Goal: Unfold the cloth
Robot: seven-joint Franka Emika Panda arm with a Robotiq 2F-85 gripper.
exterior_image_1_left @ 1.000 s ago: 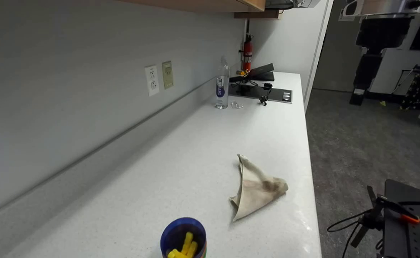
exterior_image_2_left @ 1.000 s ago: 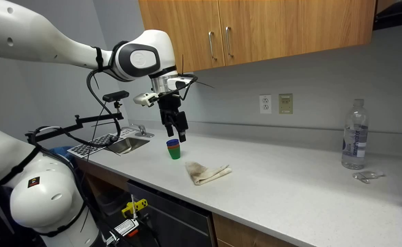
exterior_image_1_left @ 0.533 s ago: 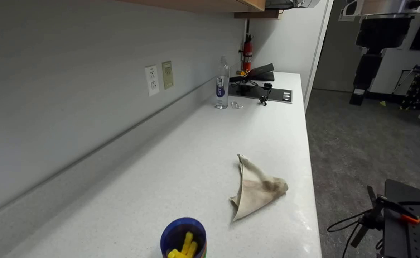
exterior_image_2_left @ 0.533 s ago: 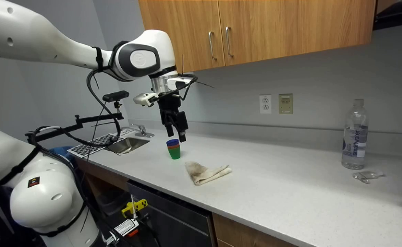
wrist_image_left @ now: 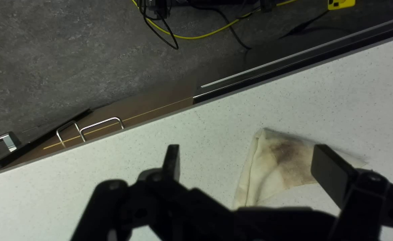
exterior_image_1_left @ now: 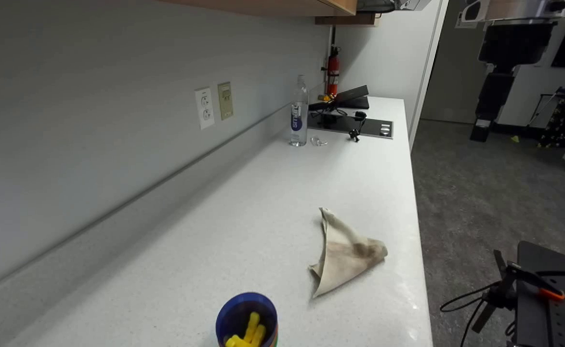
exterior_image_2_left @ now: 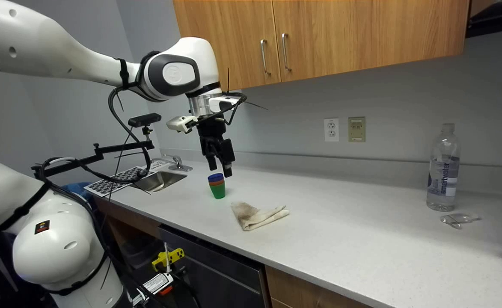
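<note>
A tool [wrist_image_left: 245,162] hangs with fingers [wrist_image_left: 332,174] apart and empty above a stained cloth [wrist_image_left: 280,164] folded on a kitchen surface [exterior_image_2_left: 345,231].

In the wrist view, the cloth lies below the gap and off toward the finger at that picture's right, which hides part of it; its layered fold faces the opposite finger. Doubled into a rough triangle, it shows no clear long axis. Unfolding appears not yet begun, and the next move likely calls for a descent with a shift to bring that fold between the fingers. In an exterior view, the cloth sits near the surface's front edge, close to stacked cups [exterior_image_2_left: 217,187], and the arm [exterior_image_2_left: 75,60] reaches in from the picture's left, bent so the tool points down with a slight lean.
</note>
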